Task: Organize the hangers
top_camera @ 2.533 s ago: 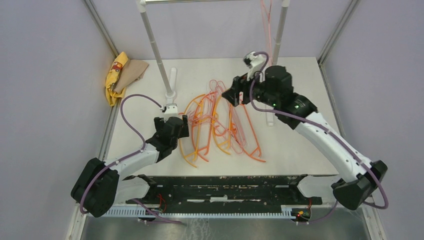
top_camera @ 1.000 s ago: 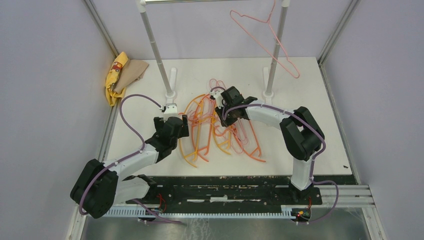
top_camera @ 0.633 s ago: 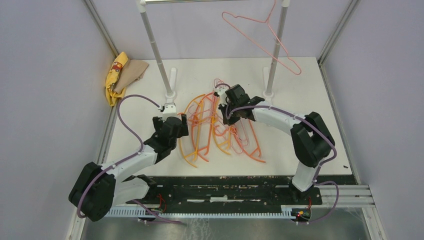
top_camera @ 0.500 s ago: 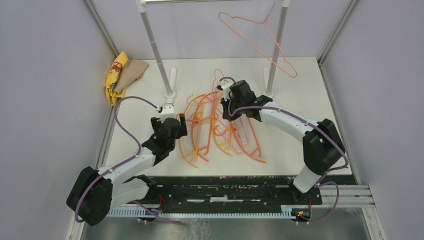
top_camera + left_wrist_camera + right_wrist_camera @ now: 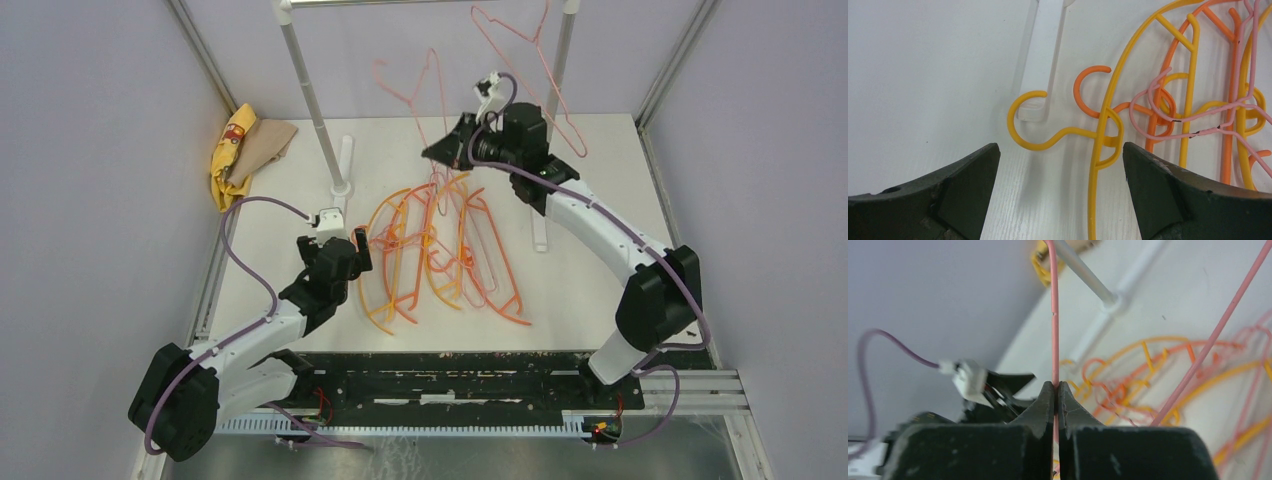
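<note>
My right gripper (image 5: 443, 148) has come up from the pile of hangers (image 5: 440, 255), where it was a second ago. It is now raised toward the back, clamped tight on the thin wire of a pale pink hanger (image 5: 408, 92). That hanger is off the counter (image 5: 600, 200) and stands in the air above my shut tips, short of the rack (image 5: 305, 90). A second pink hanger (image 5: 540, 75) already hangs at the rail's right end and has swung to a new angle.

I judge one hung, one on its way, and the orange, yellow and pink ones left in the pile. My left gripper (image 5: 1060, 155) hangs low with its jaws apart, touching nothing, and the hook of a yellow hanger (image 5: 1038, 125) lies just ahead.

The counter is plain white and matte. The rack's white poles stand on flat feet near the back. Yellow and tan cloths (image 5: 240, 150) are bunched at the back left corner, and pale lavender walls (image 5: 90, 200) close us in.
</note>
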{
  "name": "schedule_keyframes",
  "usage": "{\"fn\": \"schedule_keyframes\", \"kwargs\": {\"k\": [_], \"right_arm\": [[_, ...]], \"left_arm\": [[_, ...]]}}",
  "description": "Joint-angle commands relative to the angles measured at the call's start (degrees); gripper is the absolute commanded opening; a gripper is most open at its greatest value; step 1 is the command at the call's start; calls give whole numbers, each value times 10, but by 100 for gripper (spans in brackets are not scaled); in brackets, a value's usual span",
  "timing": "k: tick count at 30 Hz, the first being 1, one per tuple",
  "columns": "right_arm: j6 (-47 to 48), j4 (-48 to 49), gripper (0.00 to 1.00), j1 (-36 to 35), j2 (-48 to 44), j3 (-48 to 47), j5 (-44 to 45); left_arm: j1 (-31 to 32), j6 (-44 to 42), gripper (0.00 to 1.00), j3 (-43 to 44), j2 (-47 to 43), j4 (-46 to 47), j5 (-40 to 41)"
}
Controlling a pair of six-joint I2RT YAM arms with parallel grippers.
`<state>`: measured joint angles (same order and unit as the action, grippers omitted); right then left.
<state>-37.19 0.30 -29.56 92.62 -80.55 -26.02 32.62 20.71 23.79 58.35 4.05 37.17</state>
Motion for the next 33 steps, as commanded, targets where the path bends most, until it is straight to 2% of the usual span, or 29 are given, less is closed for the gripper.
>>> {"fn": "schedule_keyframes", "kwargs": {"k": [1,4,11,16,23,33], "right_arm": [[-166,199,1,21,30,-101,-88],[-199,237,1,29,40,-125,-88],[-212,247,1,33,43,-145,-51],[-238,267,1,49,24,-96,14],[-285,281,1,83,-4,-29,62],[-271,267,1,124,-99,71,124]], "left_arm": [[2,37,100,-1,-10,27,21],[2,37,100,-2,-15,25,29],[2,39,100,-2,-13,24,30],[2,38,100,0,-14,20,28],[2,38,100,-2,-21,18,29],[2,40,100,-2,-17,18,24]]}}
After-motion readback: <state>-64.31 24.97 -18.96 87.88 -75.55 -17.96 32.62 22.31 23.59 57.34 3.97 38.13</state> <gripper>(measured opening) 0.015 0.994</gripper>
